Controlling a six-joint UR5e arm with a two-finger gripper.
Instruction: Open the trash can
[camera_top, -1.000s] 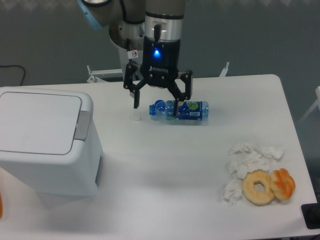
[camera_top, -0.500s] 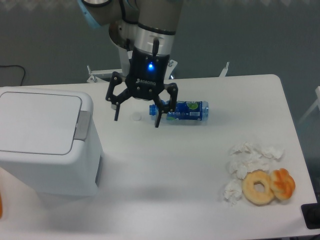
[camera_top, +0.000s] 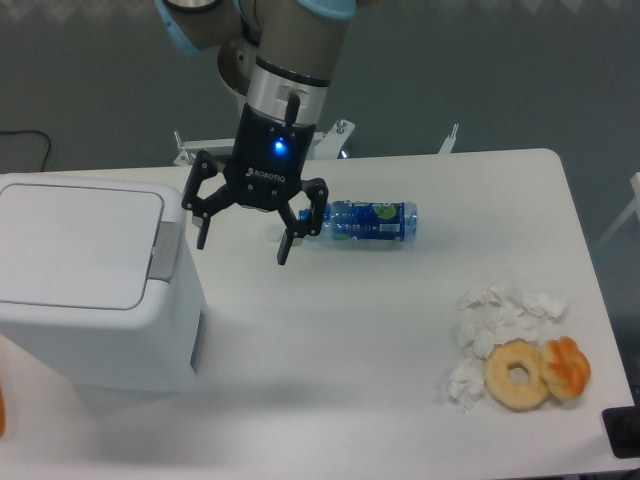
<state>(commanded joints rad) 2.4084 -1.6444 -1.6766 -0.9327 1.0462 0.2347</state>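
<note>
The trash can (camera_top: 95, 285) is a large white boxy bin at the left of the table, its flat lid (camera_top: 75, 245) shut and lying level. A grey push tab (camera_top: 166, 249) runs along the lid's right edge. My gripper (camera_top: 243, 247) hangs open and empty above the table, just right of the tab, its left fingertip (camera_top: 202, 241) a short way from the bin's top right corner. It touches nothing.
A blue plastic bottle (camera_top: 365, 222) lies on its side behind the gripper, with a small white cap partly hidden beside it. Crumpled white tissues (camera_top: 500, 320), a donut (camera_top: 516, 375) and an orange pastry (camera_top: 566, 367) sit at the front right.
The gripper has moved left and slightly toward the front, away from the bottle and toward the trash can. It stays open. The lid has not moved.
</note>
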